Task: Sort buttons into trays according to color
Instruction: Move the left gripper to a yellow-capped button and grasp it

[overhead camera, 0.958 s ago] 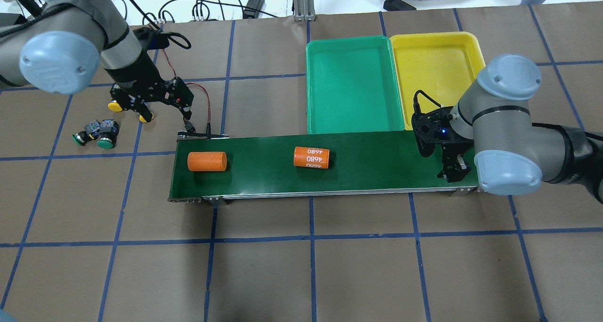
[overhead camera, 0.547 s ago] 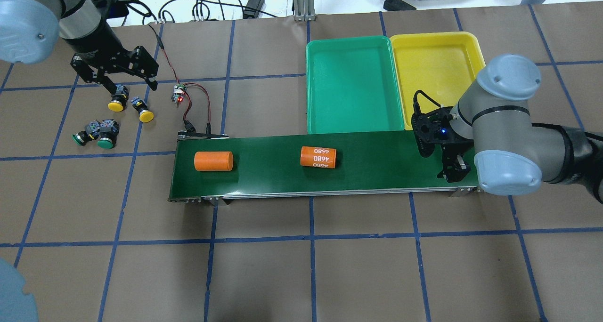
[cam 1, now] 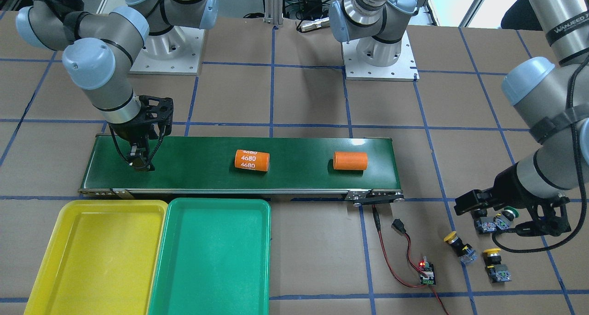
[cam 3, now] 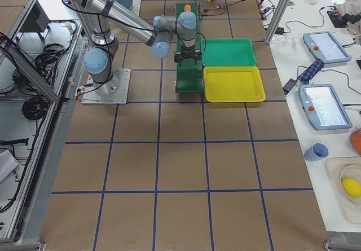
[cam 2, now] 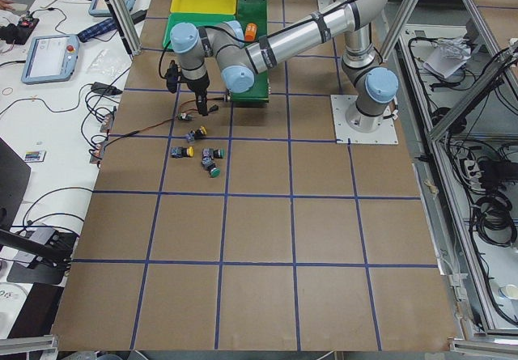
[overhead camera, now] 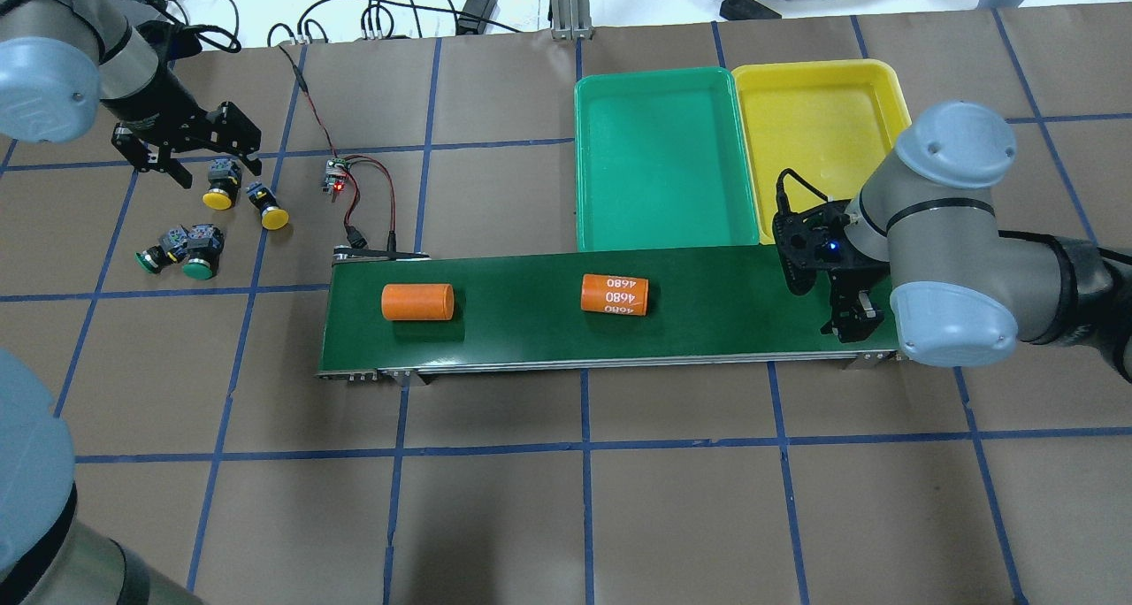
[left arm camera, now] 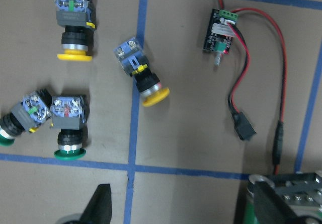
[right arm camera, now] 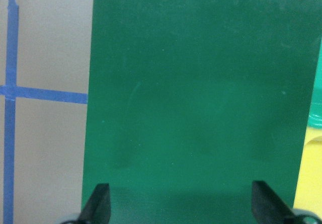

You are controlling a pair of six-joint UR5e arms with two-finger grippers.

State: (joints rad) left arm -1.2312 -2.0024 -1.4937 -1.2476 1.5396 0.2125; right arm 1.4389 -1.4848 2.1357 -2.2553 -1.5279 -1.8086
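Observation:
Two yellow-capped buttons point(overhead camera: 218, 189) point(overhead camera: 268, 209) and two green-capped buttons point(overhead camera: 196, 249) point(overhead camera: 155, 256) lie on the brown table at the far left. In the left wrist view the yellow ones point(left arm camera: 75, 27) point(left arm camera: 141, 73) and the green ones point(left arm camera: 68, 128) point(left arm camera: 22, 118) all lie on their sides. My left gripper point(overhead camera: 218, 169) hovers open and empty above them, also seen in its wrist view point(left arm camera: 183, 206). My right gripper point(overhead camera: 853, 322) is open and empty over the belt's right end point(right arm camera: 183, 209). The green tray point(overhead camera: 663, 163) and yellow tray point(overhead camera: 822, 118) stand side by side, holding nothing.
A long dark green conveyor belt point(overhead camera: 531, 335) carries two orange cylinders point(overhead camera: 417, 302) point(overhead camera: 615, 294), one marked 4680. A small controller board point(overhead camera: 333, 178) with red and black wires lies between the buttons and the belt. Cables lie along the table's far edge.
My left arm has moved to the left and farther out, no longer hiding the yellow buttons from above. Both orange cylinders have travelled right along the belt. The right arm has not moved.

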